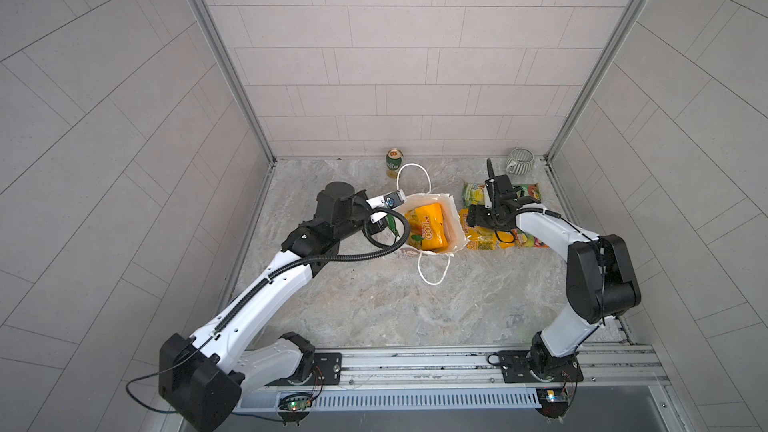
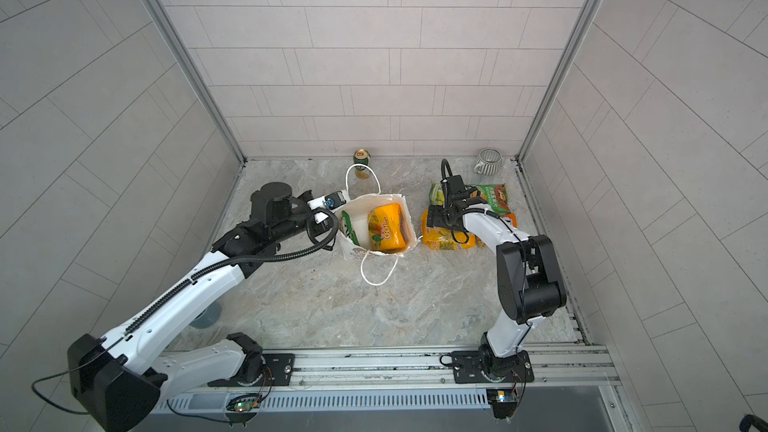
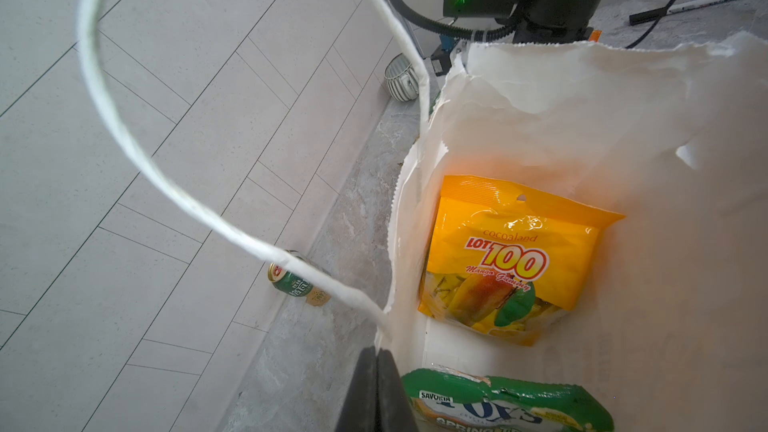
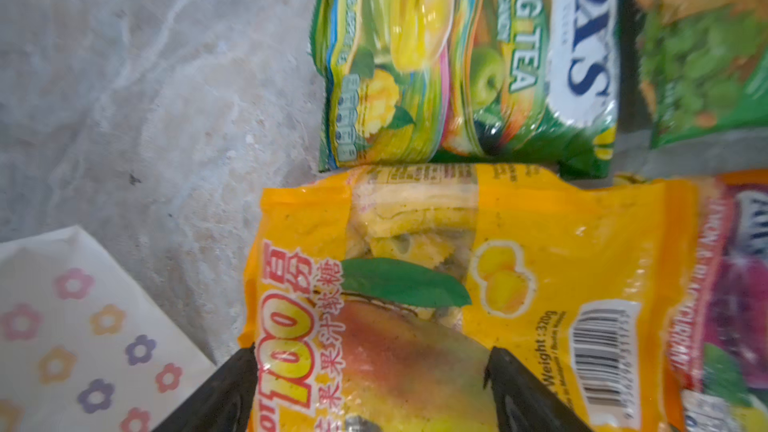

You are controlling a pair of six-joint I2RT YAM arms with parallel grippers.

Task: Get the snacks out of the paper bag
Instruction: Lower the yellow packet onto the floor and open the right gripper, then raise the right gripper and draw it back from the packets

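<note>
Clutter lies behind and to the right of the tall white paper bag (image 1: 455, 226), which stands open-mouthed on the grey marbled tabletop (image 1: 374, 309). A green-and-gold drink can (image 1: 395, 158) sits just behind its far white cord handle (image 3: 88, 35), a grey-and-white striped mug (image 1: 519, 160) is in the far right corner, and four flat glossy packets lie beside the bag on the right. The left gripper (image 3: 376, 357) has its dark fingers pressed together on the bag's crinkled rim. Inside the bag lie a yellow-orange LOT 100 mango packet (image 3: 511, 259) and a green FOX'S packet (image 3: 498, 405). The right gripper (image 4: 372, 353) hangs over the outside pile with its fingers spread wide, above a second yellow-orange mango packet (image 4: 540, 243). Touching that packet's edges are a green FOX'S spring tea packet (image 4: 457, 56) and an orange-red packet (image 4: 739, 284). A green leaf-printed packet (image 4: 706, 56) lies just beside the spring tea one. In both top views the right arm hides part of this pile.
</note>
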